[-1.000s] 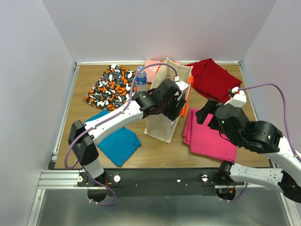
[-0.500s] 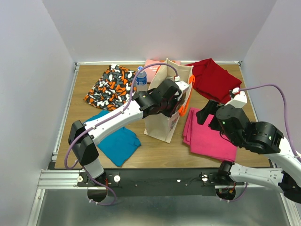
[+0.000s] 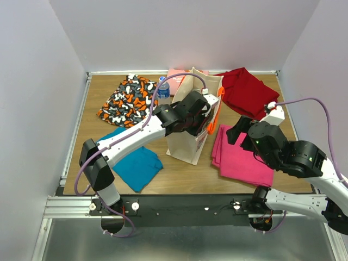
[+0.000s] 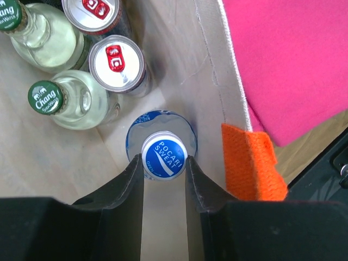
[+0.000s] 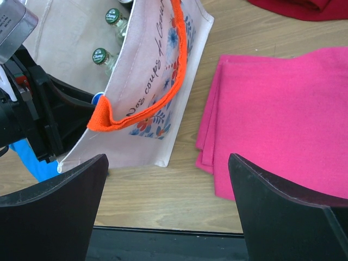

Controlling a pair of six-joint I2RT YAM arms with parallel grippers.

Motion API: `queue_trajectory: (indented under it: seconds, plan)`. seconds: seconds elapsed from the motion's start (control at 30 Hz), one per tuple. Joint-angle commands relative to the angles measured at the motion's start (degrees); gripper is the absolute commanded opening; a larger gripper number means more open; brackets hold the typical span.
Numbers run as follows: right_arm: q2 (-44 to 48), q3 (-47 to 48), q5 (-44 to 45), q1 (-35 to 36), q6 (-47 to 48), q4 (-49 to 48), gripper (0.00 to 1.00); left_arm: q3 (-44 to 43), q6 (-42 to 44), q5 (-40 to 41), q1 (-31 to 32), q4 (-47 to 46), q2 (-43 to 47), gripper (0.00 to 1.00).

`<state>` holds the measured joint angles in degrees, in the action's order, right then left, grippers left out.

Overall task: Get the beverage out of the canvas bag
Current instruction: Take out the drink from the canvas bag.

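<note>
The boxy beige canvas bag [image 3: 187, 148] is shared: overlooked from six o'clock, peered into closely (left wrist), sighted from three o'clock (right wrist).

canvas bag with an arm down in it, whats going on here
The left arm is reaching into the canvas bag, and the left gripper is shut on the blue cap of a Pocari Sweat bottle standing inside, beside two green-capped glass bottles and two cans. The bottle is not yet lifted out. The right gripper hangs open outside the bag, over the table near a folded pink cloth, holding nothing.
</note>
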<state>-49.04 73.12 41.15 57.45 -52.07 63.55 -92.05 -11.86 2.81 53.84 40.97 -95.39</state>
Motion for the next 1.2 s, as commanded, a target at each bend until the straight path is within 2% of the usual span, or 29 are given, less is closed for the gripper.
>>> queue_trajectory:
  seconds: [0.0, 0.23, 1.17]
  plan:
    - [0.7, -0.4, 1.4, 0.4, -1.1, 0.9, 1.0, -4.3, 0.3, -0.3, 0.7, 2.5, -0.1, 0.0]
    - [0.7, -0.7, 1.1, 0.4, -1.1, 0.4, 1.0, -9.8, 1.6, 0.4, 0.8, 4.7, -1.1, 0.0]
    - [0.8, -0.8, 1.3, 0.4, -0.7, 0.2, 1.0, -14.1, 1.5, 4.7, 0.8, 6.0, -0.1, 0.0]
